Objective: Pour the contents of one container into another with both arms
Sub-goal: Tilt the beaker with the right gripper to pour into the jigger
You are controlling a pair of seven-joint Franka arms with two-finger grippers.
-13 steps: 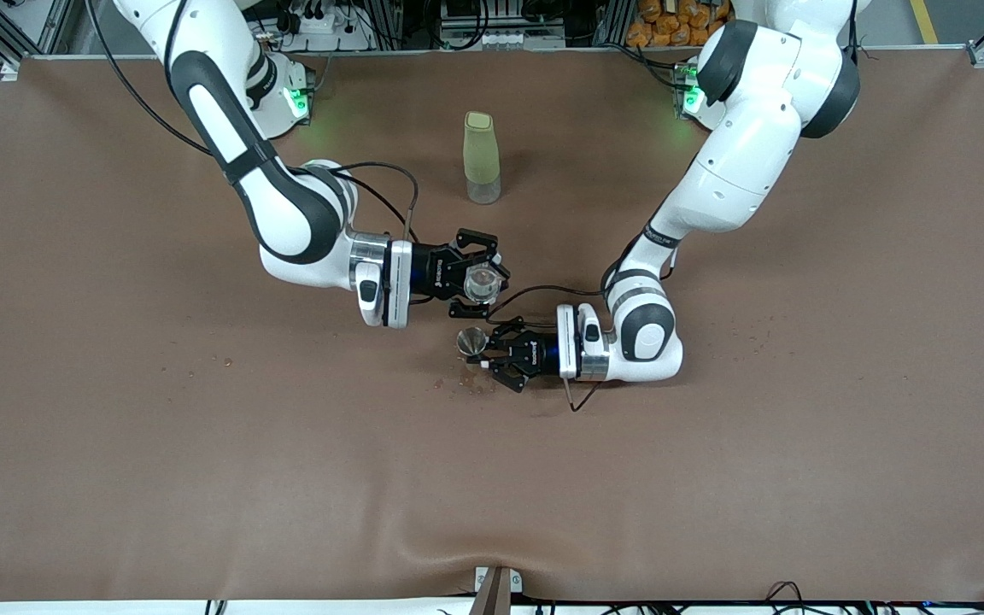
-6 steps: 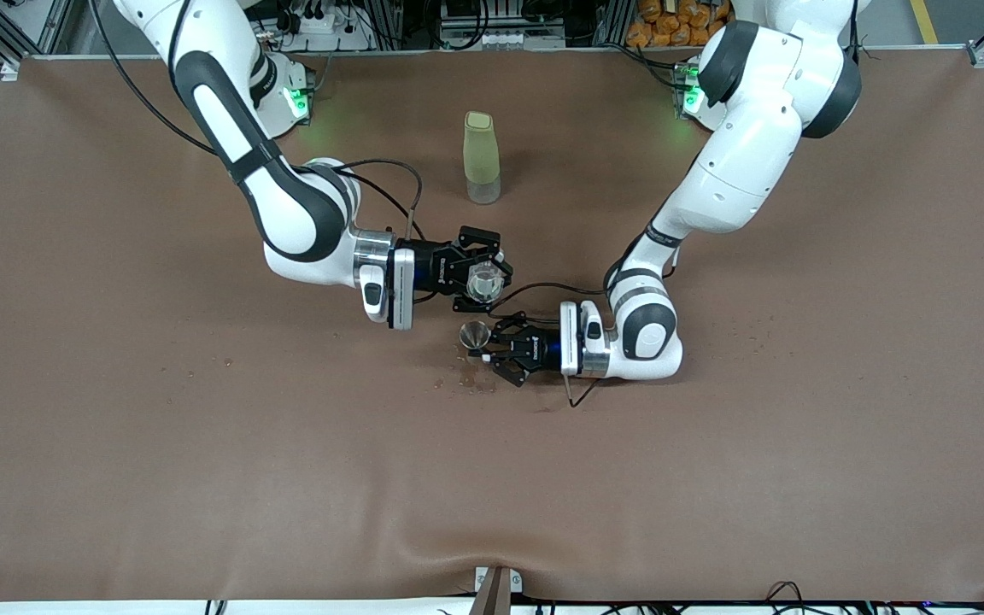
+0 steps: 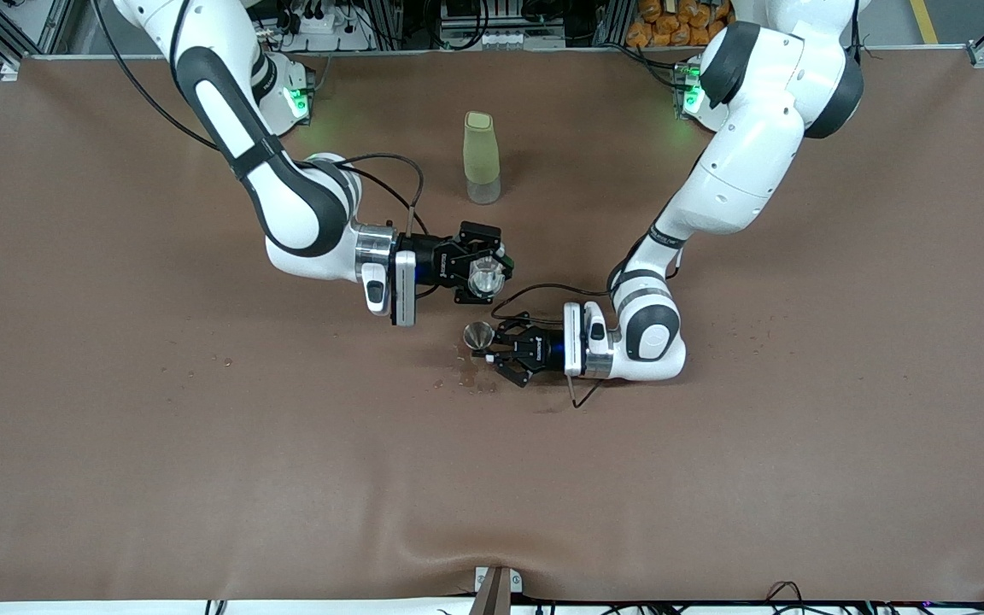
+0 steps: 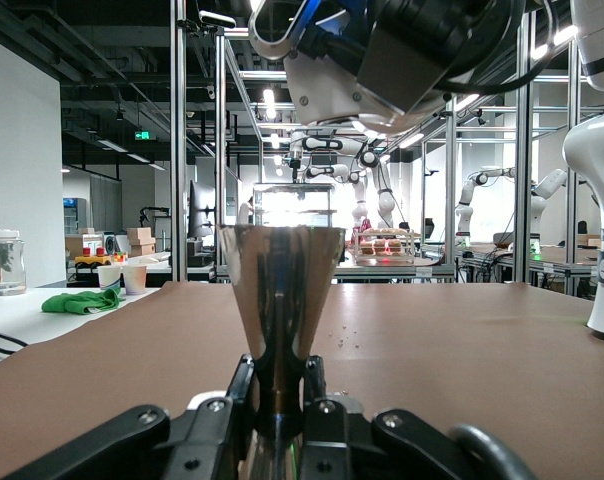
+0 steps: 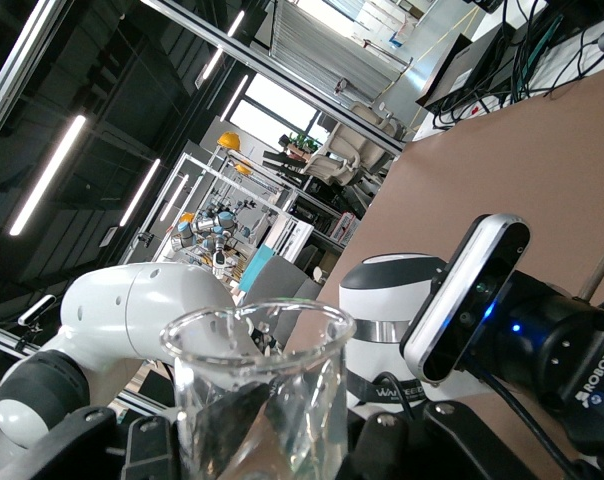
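My right gripper [image 3: 485, 275] is shut on the clear glass cup [image 3: 483, 276], holding it tilted above the table, beside and slightly above the jigger. The right wrist view fills with the cup [image 5: 257, 385], its round rim up. My left gripper [image 3: 488, 348] is shut on the waist of the steel jigger [image 3: 478, 336], which stands upright just over the table. In the left wrist view the jigger [image 4: 280, 300] rises between my black fingers [image 4: 227, 400], and the right arm's gripper hangs above it.
A tall bottle with a pale green top [image 3: 482, 157] stands nearer the robot bases, between the two arms. Small crumbs and stains [image 3: 466, 382] lie on the brown table cover [image 3: 202, 444] under the jigger.
The right gripper has drifted with the cup a little toward the robot bases and turned slightly. The left gripper and jigger have shifted slightly toward the left arm's end.
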